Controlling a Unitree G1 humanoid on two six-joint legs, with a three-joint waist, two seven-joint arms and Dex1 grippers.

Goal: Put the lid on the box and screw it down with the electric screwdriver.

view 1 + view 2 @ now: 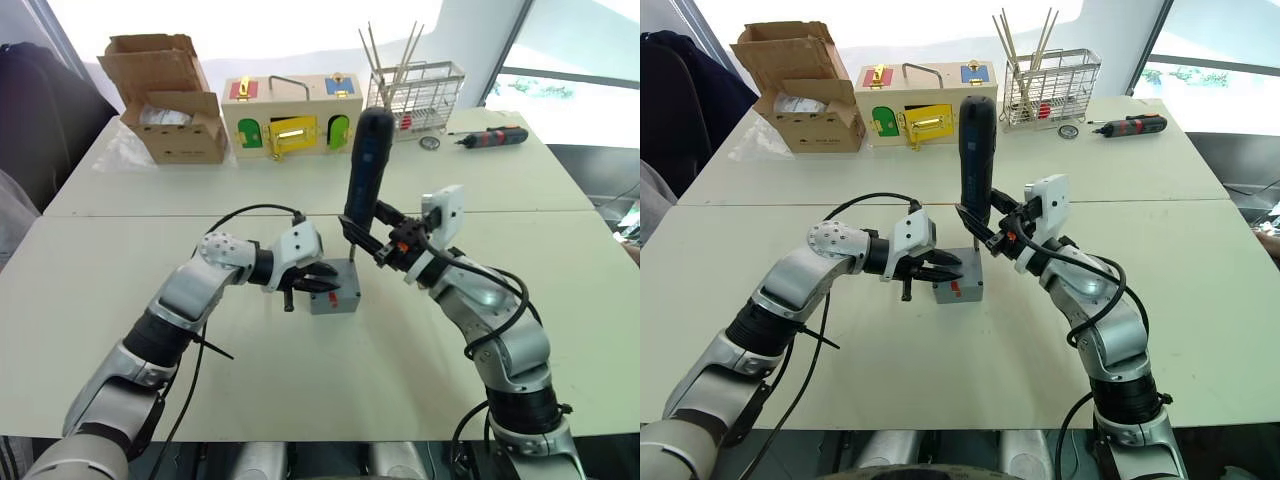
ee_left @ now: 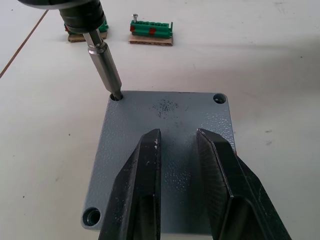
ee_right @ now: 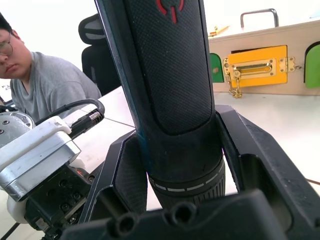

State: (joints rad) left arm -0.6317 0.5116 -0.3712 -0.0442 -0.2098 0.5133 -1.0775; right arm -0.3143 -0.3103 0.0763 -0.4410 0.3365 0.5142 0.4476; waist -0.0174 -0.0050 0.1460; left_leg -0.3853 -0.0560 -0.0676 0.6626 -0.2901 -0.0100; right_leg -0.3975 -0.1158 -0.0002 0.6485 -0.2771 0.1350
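Driving the screw at one corner is the step in hand, by my judgement. The lid [image 2: 165, 160] sits flush on the box [image 1: 335, 298], which stands on the pale table [image 1: 150, 390] between the two arms. The electric screwdriver [image 1: 364, 170] stands nearly upright above the box, leaning slightly, its bit [image 2: 105, 62] seated in a corner hole of the lid. The right gripper [image 1: 385, 238] clamps the tool's lower barrel, one finger on each side. The left gripper [image 2: 177, 180] rests on top of the lid, its fingers held slightly apart and pinching nothing.

Risks noted. The tool's lean could let the bit cam out of the screw head and skid across the lid. Torque could spin the light box if the left gripper's downward pressure is weak. The other corner holes appear empty, so the lid could pivot about the one screw.

The surface is two smooth tables butted together, the seam running just beyond the box. Well beyond the box stand a cardboard box [image 1: 170, 100], a wooden box with coloured doors [image 1: 292, 115], a wire basket [image 1: 415, 95] holding sticks, and a small red-and-black screwdriver [image 1: 490, 136]. A seated person [image 3: 40, 80] is visible past the table edge. Bright windows lie behind.
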